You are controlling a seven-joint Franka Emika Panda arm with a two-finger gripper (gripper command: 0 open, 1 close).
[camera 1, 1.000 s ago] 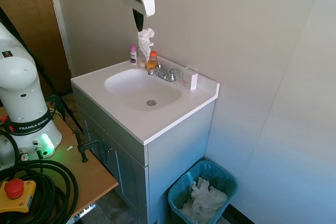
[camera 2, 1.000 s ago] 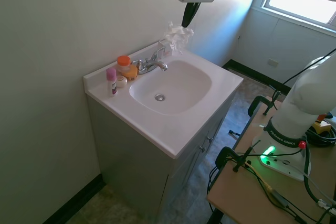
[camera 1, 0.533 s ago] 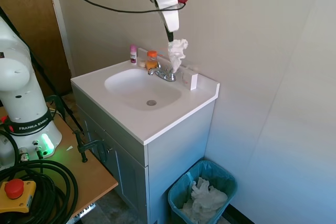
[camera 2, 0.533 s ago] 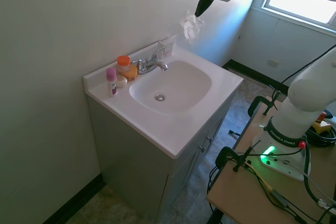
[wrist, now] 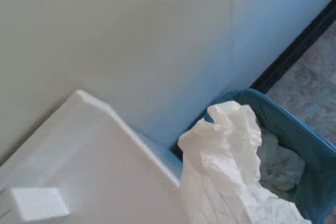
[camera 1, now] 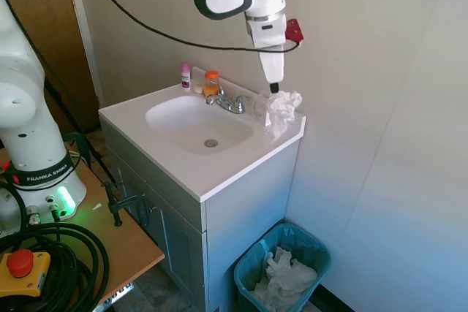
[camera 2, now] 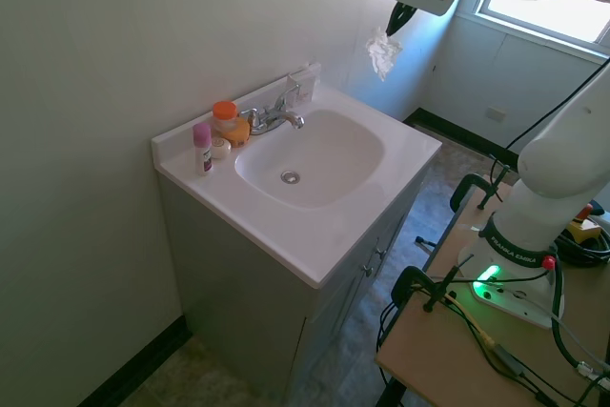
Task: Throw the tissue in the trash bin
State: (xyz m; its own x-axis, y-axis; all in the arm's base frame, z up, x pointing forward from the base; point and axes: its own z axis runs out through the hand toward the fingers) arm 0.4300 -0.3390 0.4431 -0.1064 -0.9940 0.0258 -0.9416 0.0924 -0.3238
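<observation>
gripper (camera 1: 274,90) clamped on tissue (camera 1: 282,111) | hanging above vanity corner (camera 1: 296,123) | trash bin (camera 1: 316,251) on floor below

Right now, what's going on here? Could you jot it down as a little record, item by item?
holder: gripper, shut on the tissue
tissue: crumpled white wad, hanging in the air by the sink counter's corner
trash bin: on the floor beside the cabinet, blue bag inside, crumpled white paper already in it
tissue over the bin: not yet, in the first exterior view; the bin stands lower and off to the side
sink: white basin with a metal tap
by the tap: pink bottle, orange-capped bottle, small white box
</observation>
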